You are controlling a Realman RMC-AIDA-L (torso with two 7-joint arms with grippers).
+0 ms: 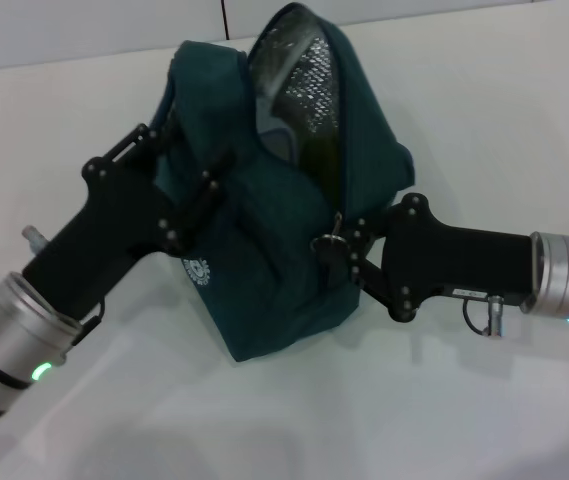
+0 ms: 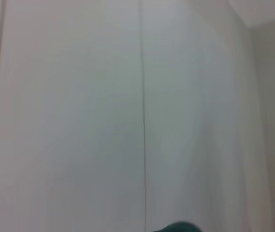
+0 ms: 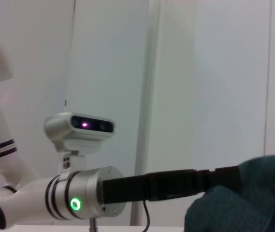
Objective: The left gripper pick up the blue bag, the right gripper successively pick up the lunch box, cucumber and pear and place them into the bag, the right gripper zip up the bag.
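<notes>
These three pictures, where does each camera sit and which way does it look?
Head view: from the robot's head, looking down at the blue bag on the white table, left gripper and right gripper both at it.
Left wrist view: on the left arm, facing a pale wall; only a bag corner shows.
Right wrist view: on the right arm, facing the left arm and the bag.
All three share the bag.

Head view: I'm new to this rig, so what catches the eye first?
A blue bag stands mid-table, its mouth gaping at the top. The left tool is opening at its left side, and the right tool pinches the zipper pull on its right.
</notes>
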